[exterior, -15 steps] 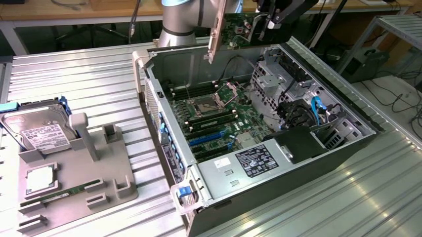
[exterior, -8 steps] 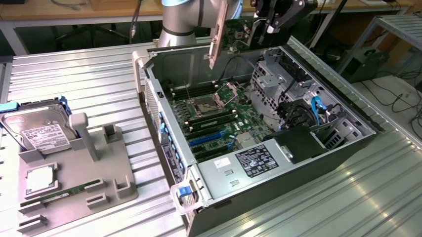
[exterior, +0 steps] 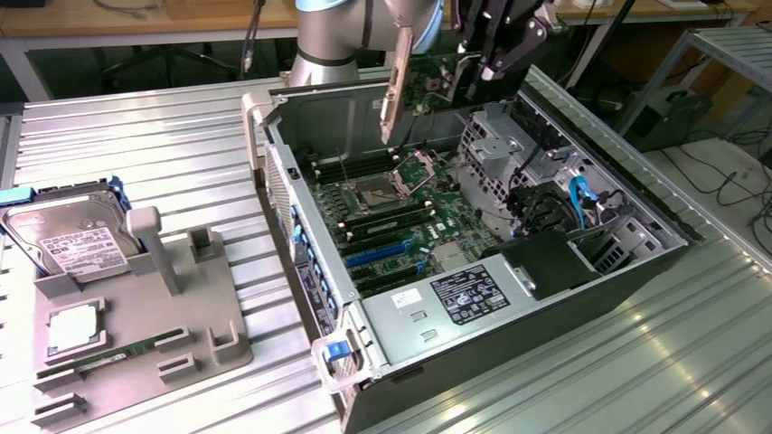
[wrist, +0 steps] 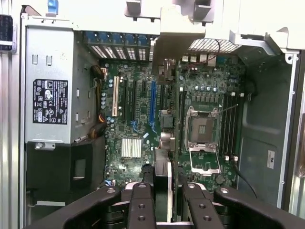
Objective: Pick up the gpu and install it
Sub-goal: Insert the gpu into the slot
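Exterior view, arm: A grey robot arm [exterior: 350,32] reaches in over an open computer case [exterior: 507,362] that lies on its side on a ribbed metal desk [exterior: 157,154].
Exterior view, tool: The black tool [exterior: 489,59] is clamped on the gpu, with a finger on each face of the card.
Exterior view, gpu: The gpu [exterior: 425,83] hangs on edge in the air over the far end of the case, raised above the motherboard [exterior: 386,212]. Its silver bracket [exterior: 393,86] is at the end toward the exterior view's left.
Exterior view, holder: A grey holder [exterior: 205,334] sits on the desk, well apart from the case toward the exterior view's left. A hard drive [exterior: 75,244] with a white label stands in it, and a green memory stick [exterior: 115,351] lies in one of its slots.
Wrist view, tool: The tool [wrist: 165,193] has two black fingers [wrist: 142,200] closed against the card from either side.
Wrist view, gpu: The gpu [wrist: 167,157] shows as a thin edge running away from the tool to its bracket [wrist: 178,45].
Wrist view, below the card: The motherboard [wrist: 209,86] lies underneath. The card's line falls between a blue slot [wrist: 153,102] and the open processor socket [wrist: 202,138].
Wrist view, case: The silver power supply [wrist: 50,95] with a black label sits beside the board.
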Robot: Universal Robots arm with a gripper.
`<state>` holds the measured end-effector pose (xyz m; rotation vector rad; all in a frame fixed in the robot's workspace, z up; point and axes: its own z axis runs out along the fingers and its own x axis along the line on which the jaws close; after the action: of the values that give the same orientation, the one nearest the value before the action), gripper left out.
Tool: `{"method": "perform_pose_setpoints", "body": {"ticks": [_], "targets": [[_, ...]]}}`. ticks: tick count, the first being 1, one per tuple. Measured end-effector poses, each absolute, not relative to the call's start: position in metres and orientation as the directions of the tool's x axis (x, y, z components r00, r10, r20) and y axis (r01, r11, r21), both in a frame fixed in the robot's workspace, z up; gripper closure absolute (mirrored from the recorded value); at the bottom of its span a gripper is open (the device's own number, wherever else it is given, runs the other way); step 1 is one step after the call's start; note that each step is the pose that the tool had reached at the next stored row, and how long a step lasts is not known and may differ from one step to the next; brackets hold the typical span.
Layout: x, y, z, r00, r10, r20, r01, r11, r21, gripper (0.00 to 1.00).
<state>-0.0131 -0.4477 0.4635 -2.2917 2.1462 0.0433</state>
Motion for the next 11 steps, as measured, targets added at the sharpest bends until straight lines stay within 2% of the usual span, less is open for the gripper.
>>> {"method": "perform_pose_setpoints", "body": {"ticks": [5, 11], "targets": [[-0.013, -0.447, 0.453, 0.124, -0.992, -0.021, -0.992, -0.124, 0.018, 0.73], [-0.013, -0.443, 0.440, 0.108, -0.994, -0.019, -0.994, -0.109, 0.018, 0.73]]}}
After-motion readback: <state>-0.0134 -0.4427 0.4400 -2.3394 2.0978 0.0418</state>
